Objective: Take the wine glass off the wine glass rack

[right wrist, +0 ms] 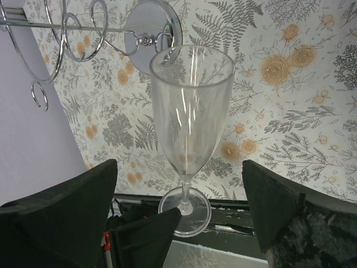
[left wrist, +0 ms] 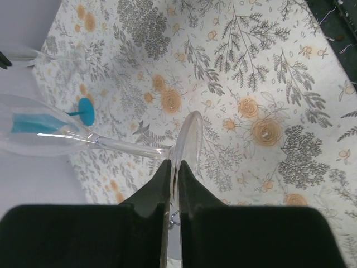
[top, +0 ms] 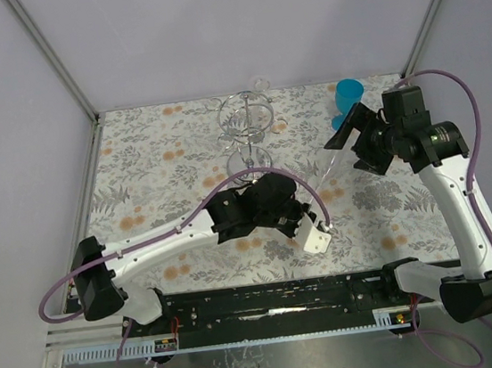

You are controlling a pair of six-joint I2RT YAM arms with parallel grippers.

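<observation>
Left gripper [left wrist: 174, 167]: nearest lens. Jaws shut edge-on over the foot [left wrist: 189, 139] of the wine glass [left wrist: 39, 134]; pinches the thin disc only.
Table [top: 148, 151]: floral cloth.
Rack [top: 244, 123]: chrome, upright, far centre.
Right gripper [right wrist: 179, 167]: wide open, holds nothing. Fingers flank the bowl w/ space both sides, no contact.
Wine glass: off the rack, well apart from it, to its right. In mid-air, slanted betw. the two grippers, foot at left gripper, rim toward right gripper.
Blue cup [top: 348, 92]: far right, just behind right gripper.
Step in hand (judgement): removal looks done; prob. a handover to right gripper.
To do well:
- A foot pinch is a weak hold w/ long lever, so left arm steady, no twist.
- Centre right fingers on the stem or low bowl, then close gently.
- Left lets go only once right hold is firm.
- Stay apart from rack loops and cup.
</observation>
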